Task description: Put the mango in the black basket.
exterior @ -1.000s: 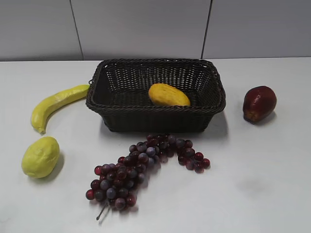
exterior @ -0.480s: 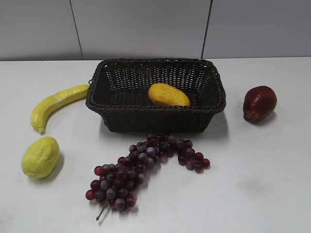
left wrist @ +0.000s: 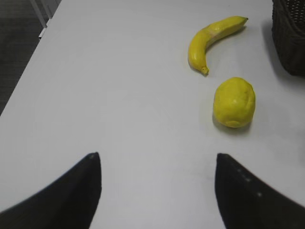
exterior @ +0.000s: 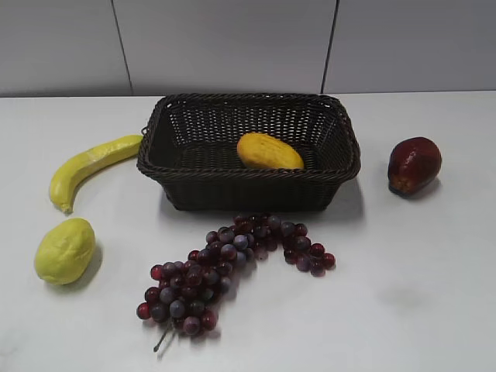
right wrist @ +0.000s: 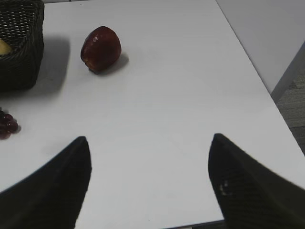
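The orange-yellow mango (exterior: 269,152) lies inside the black basket (exterior: 341,167) at the back middle of the table, toward its front right. A sliver of the mango (right wrist: 4,47) shows in the basket (right wrist: 21,52) in the right wrist view. The basket's corner (left wrist: 289,38) shows in the left wrist view. My left gripper (left wrist: 157,160) is open and empty over bare table near the left side. My right gripper (right wrist: 150,143) is open and empty over bare table near the right front edge. Neither gripper shows in the exterior view.
A yellow banana (exterior: 89,165) (left wrist: 212,40) and a pale lemon-like fruit (exterior: 64,249) (left wrist: 234,102) lie left of the basket. A bunch of dark grapes (exterior: 229,263) lies in front of it. A dark red fruit (exterior: 414,165) (right wrist: 100,48) sits to its right.
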